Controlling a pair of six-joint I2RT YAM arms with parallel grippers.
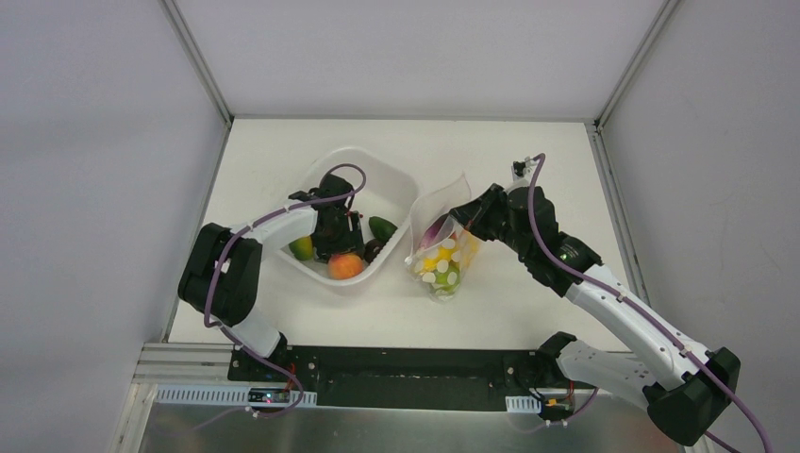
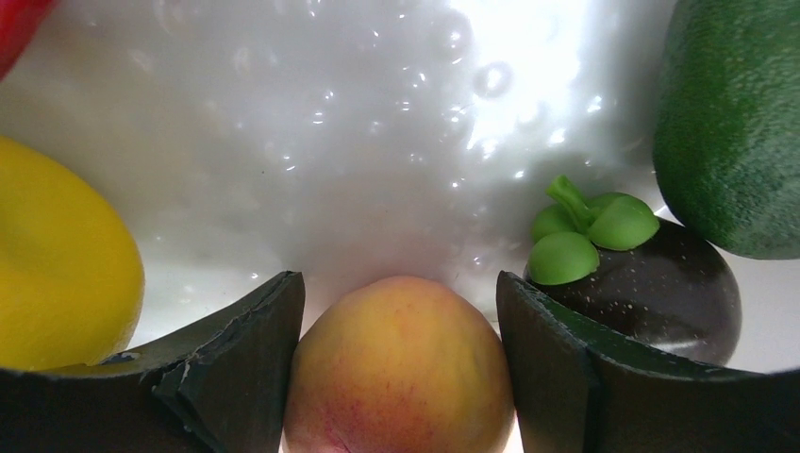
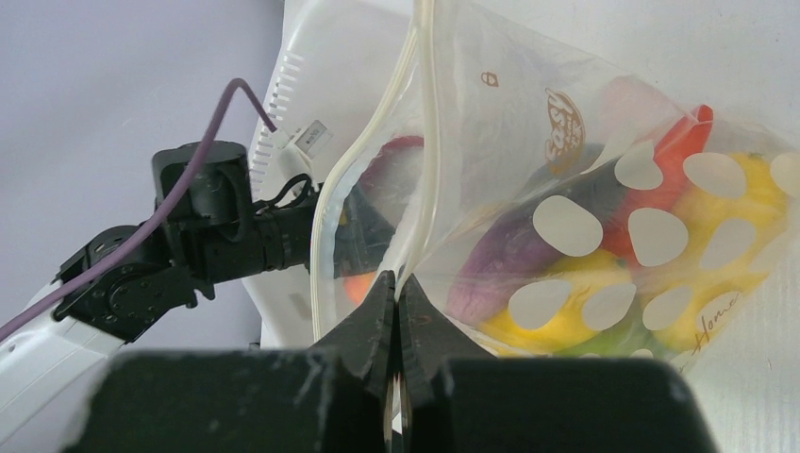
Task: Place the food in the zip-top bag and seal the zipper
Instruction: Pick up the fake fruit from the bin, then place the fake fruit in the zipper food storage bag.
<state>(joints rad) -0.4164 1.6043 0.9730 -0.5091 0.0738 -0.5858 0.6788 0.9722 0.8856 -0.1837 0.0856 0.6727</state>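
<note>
My left gripper (image 1: 338, 247) reaches down into the white tub (image 1: 396, 184). Its jaws stand wide, and both pads press the sides of an orange-pink peach (image 2: 401, 368), which lies low in the tub (image 1: 346, 265). The dotted zip-top bag (image 1: 443, 255) stands to the right of the tub with its mouth gaping toward it. It holds yellow, green, red and purple food (image 3: 585, 283). My right gripper (image 3: 397, 283) is shut on the bag's top edge, pinching the zipper (image 3: 426, 113) strip and holding it up.
More food lies in the tub: a dark mangosteen with a green cap (image 2: 660, 283), a green avocado (image 2: 731, 123), a yellow fruit (image 2: 57, 264) and something red (image 2: 14, 28) at the corner. The tub wall (image 2: 377, 142) rises just beyond the peach.
</note>
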